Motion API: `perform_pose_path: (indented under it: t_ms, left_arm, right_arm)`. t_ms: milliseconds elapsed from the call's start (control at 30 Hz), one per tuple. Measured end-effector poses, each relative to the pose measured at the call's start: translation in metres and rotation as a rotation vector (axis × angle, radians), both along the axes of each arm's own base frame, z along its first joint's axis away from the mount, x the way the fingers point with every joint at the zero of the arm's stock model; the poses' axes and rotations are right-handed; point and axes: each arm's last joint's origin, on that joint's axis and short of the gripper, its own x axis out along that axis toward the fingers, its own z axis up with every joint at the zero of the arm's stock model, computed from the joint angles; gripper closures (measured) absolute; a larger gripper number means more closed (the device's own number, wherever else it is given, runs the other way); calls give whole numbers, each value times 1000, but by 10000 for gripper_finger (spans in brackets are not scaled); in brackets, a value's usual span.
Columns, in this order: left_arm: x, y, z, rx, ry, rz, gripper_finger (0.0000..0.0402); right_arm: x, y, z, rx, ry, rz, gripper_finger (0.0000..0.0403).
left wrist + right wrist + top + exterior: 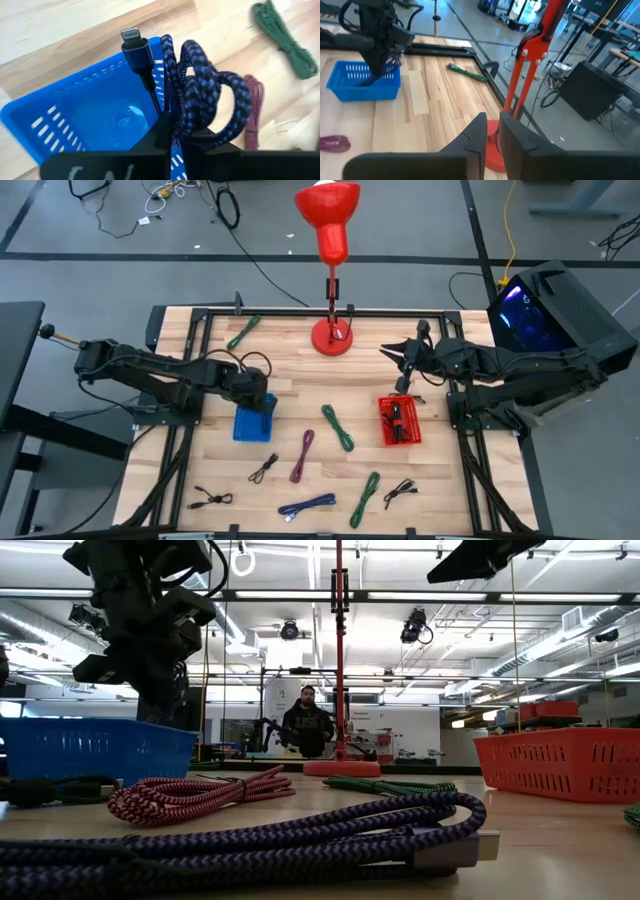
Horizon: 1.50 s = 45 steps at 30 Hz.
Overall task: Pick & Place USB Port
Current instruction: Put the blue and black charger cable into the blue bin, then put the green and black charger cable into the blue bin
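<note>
My left gripper [262, 395] is shut on a coiled blue-and-black braided cable [200, 95] and hangs over the blue basket [250, 425], which stands on the table's left half. The cable's plug [131, 39] sticks out of the coil. In the right wrist view the same gripper [380, 60] dips the cable toward the basket [365, 80]. My right gripper [400, 362] waits raised at the far right, above and beyond the red basket [400, 420]. Its fingers [492, 132] stand nearly together with nothing between them. My left gripper pinches the bundled loops of the cable [172, 125] between its two fingers, several strands at once. The fingers slant down from above. The coil and its plug hang beyond the fingertips over the basket's opening [100, 120]. I cannot tell whether the cable touches the basket's floor.
A red stand [330, 335] rises at the far middle. Loose cables lie on the near half: green [338, 427], maroon [302, 455], purple [305, 507], another green [365, 498] and black ones [210, 500]. The red basket holds a black cable. A person [308, 725] stands beyond the table.
</note>
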Motion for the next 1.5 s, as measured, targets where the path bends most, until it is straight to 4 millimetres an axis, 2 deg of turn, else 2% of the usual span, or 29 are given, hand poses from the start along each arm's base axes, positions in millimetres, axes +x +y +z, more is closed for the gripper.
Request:
perform_pose_path:
  t_ms: [600,833,967,1267,1500]
  left_arm:
    - [-3,-1,-1,-28,32,-15,361]
    - [-6,1,-3,18,72,9,356]
    - [-8,1,-4,37,88,23,333]
    - [-8,2,-4,42,87,25,253]
    - [-11,4,-3,150,111,11,230]
  right_arm:
    - [0,0,3,-19,-17,6,352]
    - [0,0,3,-17,-17,6,352]
    - [0,0,3,-14,-18,6,352]
    - [-1,0,2,-14,-16,6,352]
    - [-1,0,0,-14,8,6,352]
